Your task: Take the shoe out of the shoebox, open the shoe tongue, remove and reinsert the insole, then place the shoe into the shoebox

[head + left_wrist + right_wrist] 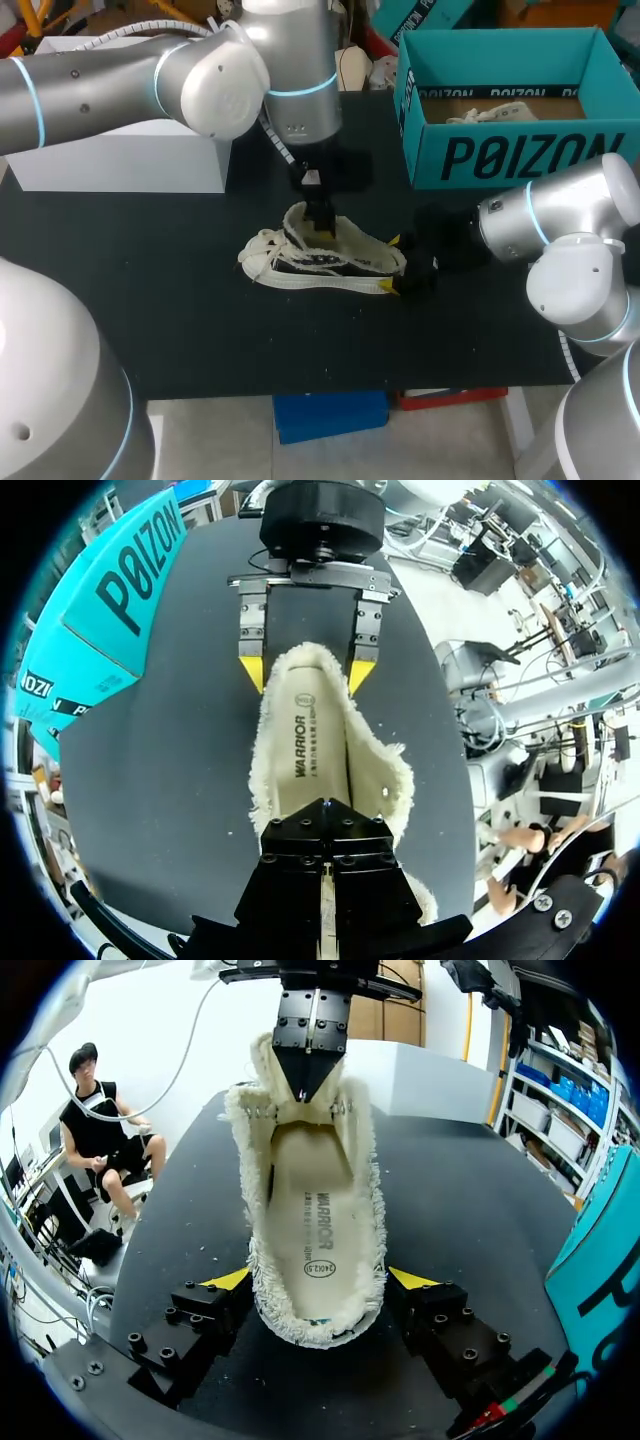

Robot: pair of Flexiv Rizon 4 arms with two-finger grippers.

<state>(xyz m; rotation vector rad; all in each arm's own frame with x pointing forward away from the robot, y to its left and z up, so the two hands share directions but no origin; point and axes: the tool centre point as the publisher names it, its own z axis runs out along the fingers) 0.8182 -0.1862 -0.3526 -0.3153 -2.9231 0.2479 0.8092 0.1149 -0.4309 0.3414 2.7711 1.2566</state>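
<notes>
Shoe (330, 262) out of the shoebox (520, 155), lying on its sole near the middle of the black table (150, 300), toe toward the left arm's side, heel toward the right arm's. Pale fleecy lining, loose laces (262, 250) spread at the toe end. Mouth wide open; insole (305, 745) lies flat inside, printed side up, also seen in the right wrist view (320, 1230)

Left tool (318, 212) comes straight down over the front of the shoe's mouth. Its fingers are pressed together into a black wedge (325, 815), the point dipping into the opening at the tongue end (308, 1070). Tips hidden; cannot tell whether anything is pinched between them

Right tool (392, 265) is low at the heel. Fingers stand apart, one yellow tip (228, 1280) on each side of the heel, both against the fleecy rim, so it is clamped on the shoe from two sides. The left wrist view shows the same (306, 672): heel between the two yellow tips

Shoebox, teal, open top, stands at the far right corner of the table, well apart from the shoe. Something pale lies in it, too small to make out. White box (130, 165) at the far left
</notes>
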